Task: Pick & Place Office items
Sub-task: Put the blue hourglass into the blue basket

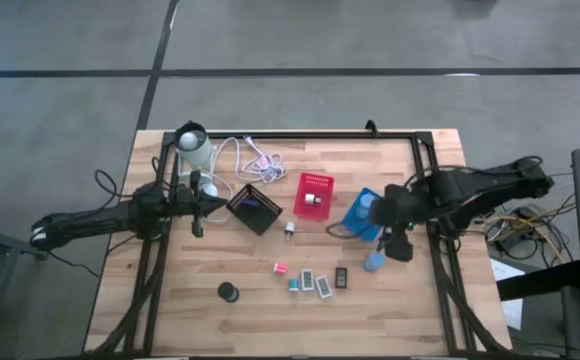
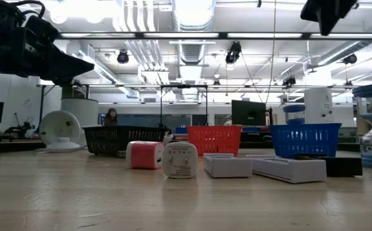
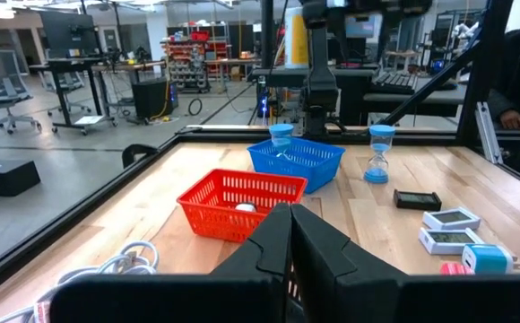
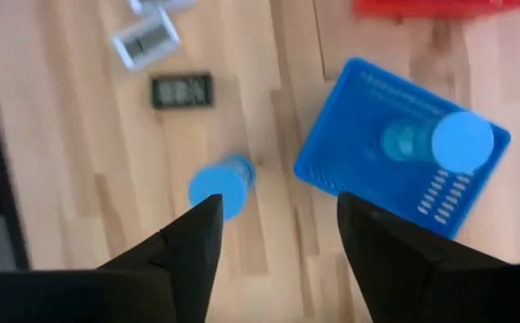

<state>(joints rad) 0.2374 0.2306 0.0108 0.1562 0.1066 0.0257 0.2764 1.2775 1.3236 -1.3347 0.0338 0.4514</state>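
Observation:
My right gripper is open and points down over the table, between a standing pale-blue hourglass and the blue bin; it touches nothing. A second pale-blue hourglass stands in that bin. On the near half of the table are a pink block, a teal block, two white blocks, a black block and a black-capped hourglass. My left gripper is shut and waits by the lamp at the table's left.
Three mesh bins sit in a row mid-table: black, red with a small white item inside, blue. A white lamp and its coiled cable lie at the far left. A small piece lies near the black bin.

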